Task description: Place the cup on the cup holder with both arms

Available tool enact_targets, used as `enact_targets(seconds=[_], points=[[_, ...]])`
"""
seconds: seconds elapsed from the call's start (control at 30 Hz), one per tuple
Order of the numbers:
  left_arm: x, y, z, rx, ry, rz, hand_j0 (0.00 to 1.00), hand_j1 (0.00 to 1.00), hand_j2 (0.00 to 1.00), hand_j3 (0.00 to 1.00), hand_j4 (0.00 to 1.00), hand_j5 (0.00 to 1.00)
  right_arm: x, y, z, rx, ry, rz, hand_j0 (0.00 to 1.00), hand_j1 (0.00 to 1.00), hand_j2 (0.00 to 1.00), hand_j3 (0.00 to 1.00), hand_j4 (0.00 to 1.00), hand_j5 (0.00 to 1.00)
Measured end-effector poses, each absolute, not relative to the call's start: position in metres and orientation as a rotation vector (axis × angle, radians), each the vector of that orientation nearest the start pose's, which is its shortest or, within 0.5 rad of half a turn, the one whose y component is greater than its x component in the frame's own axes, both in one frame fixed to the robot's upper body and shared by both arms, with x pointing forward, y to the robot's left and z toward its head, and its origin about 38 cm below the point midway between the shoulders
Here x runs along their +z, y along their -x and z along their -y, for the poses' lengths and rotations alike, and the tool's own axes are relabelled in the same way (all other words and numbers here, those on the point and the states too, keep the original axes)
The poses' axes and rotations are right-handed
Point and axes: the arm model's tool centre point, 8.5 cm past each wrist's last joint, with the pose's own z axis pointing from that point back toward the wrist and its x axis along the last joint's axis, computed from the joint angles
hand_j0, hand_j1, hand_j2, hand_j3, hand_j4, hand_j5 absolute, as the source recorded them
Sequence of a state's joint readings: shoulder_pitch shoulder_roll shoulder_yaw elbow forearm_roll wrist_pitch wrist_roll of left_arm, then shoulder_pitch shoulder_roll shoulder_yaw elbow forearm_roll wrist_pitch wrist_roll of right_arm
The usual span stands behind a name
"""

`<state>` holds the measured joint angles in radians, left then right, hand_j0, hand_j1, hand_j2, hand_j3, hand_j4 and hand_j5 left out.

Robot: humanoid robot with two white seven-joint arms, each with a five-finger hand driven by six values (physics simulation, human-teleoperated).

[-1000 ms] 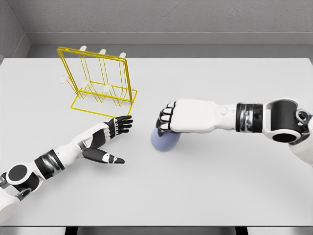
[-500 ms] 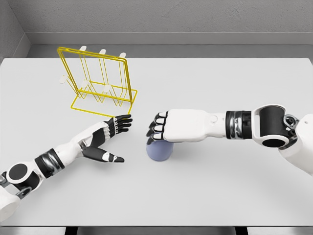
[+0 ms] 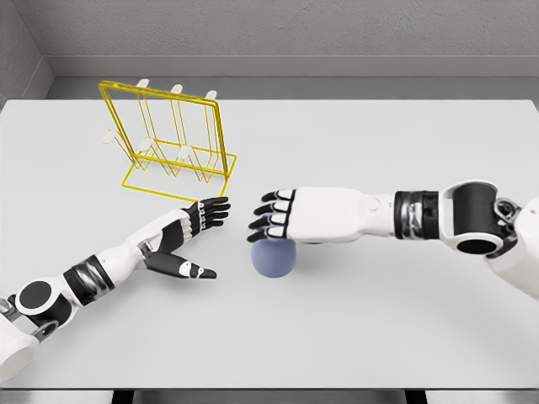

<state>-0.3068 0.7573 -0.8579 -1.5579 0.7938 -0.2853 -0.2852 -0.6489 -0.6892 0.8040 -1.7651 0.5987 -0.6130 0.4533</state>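
Left hand (image 3: 187,244): nearest item, lying low over the white surface (image 3: 354,337), palm turned inward, fingers straight and spread, thumb stuck out toward the viewer, holding nothing; it sits just left of the cup with a clear gap between. Cup (image 3: 274,257): bluish-lavender, standing on the surface near the middle, well apart from the rack. Right hand (image 3: 282,220): laid flat over the cup's top, fingers extended leftward past it and not wrapped round the body, so released rather than grasping. Step in hand, by judgement: letting go of the cup, left standing. Next move likely calls for the right hand to lift away and withdraw, leaving the cup on the surface. Cup holder (image 3: 173,139): yellow wire rack with white-tipped pegs, farthest, at the rear left. Hidden: the cup's rim and any handle, under the right palm; contact there cannot be confirmed.
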Motion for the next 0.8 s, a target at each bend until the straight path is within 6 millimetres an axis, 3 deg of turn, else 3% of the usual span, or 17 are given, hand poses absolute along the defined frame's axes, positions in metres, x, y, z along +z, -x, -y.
enact_targets(seconds=[0.27, 0.43, 0.5, 0.6, 0.7, 0.77, 0.8], points=[[0.085, -0.354, -0.239, -0.735, 0.633, 1.393, 1.00, 1.00, 1.00, 1.00, 1.00, 1.00, 0.217, -0.372, 0.167, -2.676, -0.349, -1.867, 1.00, 1.00, 1.00, 1.00, 1.00, 1.00], [0.085, -0.362, -0.233, -0.743, 0.634, 1.390, 1.00, 1.00, 1.00, 1.00, 1.00, 1.00, 0.236, -0.382, 0.183, -2.648, -0.449, -1.937, 1.00, 1.00, 1.00, 1.00, 1.00, 1.00], [0.084, -0.365, -0.229, -0.746, 0.636, 1.386, 1.00, 1.00, 1.00, 1.00, 1.00, 1.00, 0.244, -0.395, 0.204, -2.668, -0.539, -1.977, 1.00, 1.00, 1.00, 1.00, 1.00, 1.00], [0.082, -0.368, -0.221, -0.749, 0.647, 1.380, 1.00, 1.00, 1.00, 1.00, 1.00, 1.00, 0.241, -0.418, 0.258, -2.763, -0.704, -2.067, 1.00, 1.00, 1.00, 1.00, 1.00, 1.00], [0.082, -0.369, -0.216, -0.752, 0.656, 1.378, 1.00, 1.00, 1.00, 1.00, 1.00, 1.00, 0.250, -0.424, 0.309, -2.803, -0.825, -2.172, 1.00, 1.00, 1.00, 1.00, 1.00, 1.00], [0.083, -0.371, -0.212, -0.758, 0.660, 1.381, 1.00, 1.00, 1.00, 1.00, 1.00, 1.00, 0.238, -0.417, 0.332, -2.843, -0.828, -2.251, 1.00, 1.00, 1.00, 1.00, 1.00, 1.00], [0.083, -0.371, -0.211, -0.759, 0.663, 1.380, 1.00, 1.00, 1.00, 1.00, 1.00, 1.00, 0.218, -0.406, 0.342, -2.890, -0.772, -2.312, 1.00, 1.00, 1.00, 1.00, 1.00, 1.00]])
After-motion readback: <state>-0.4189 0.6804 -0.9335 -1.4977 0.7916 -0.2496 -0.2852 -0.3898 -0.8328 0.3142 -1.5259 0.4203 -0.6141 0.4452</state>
